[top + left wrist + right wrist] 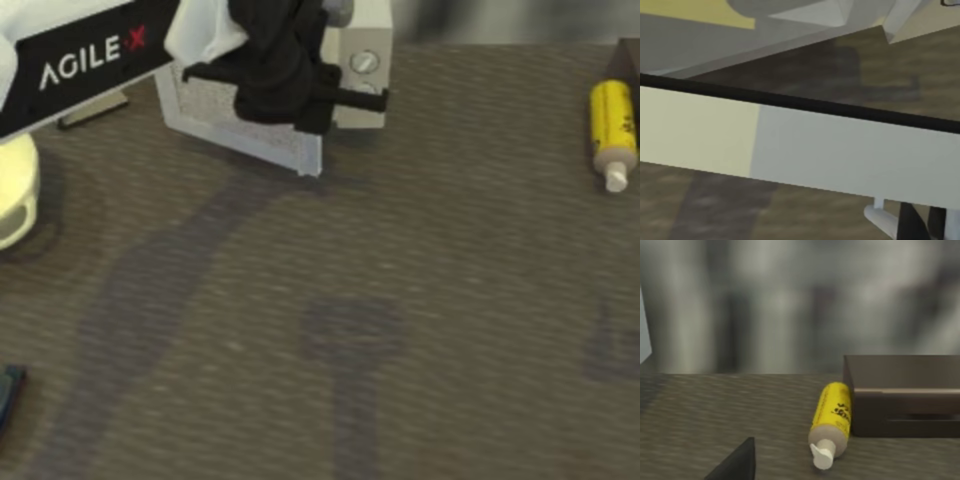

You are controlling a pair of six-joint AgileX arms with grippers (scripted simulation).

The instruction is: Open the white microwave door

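Top view shows the microwave [362, 62] at the far edge of the table [420, 300], a little left of the middle; it is a small boxy thing in light grey, with a round silver knob [365, 61] on its front panel. The door [245, 125] is swung out from the body: it is a flat white frame around a grey speckled mesh window, and its long axis runs diagonally, from the far left toward the near right, where its free corner ends close to the microwave front. The left gripper [372, 97] (black, with fingers pointing down toward the near side) hangs over the door's right part, just beside the knob panel; I cannot tell if its fingers are apart or closed. Left wrist view shows a long pale flat edge [840, 150] with a dark strip along it, very close to the camera. At the right side lies a yellow tube [613, 128] with a white cap, beside a dark brown box [905, 395]. In the right wrist view only a dark tip of the right gripper [737, 465] is seen; its state cannot be told.
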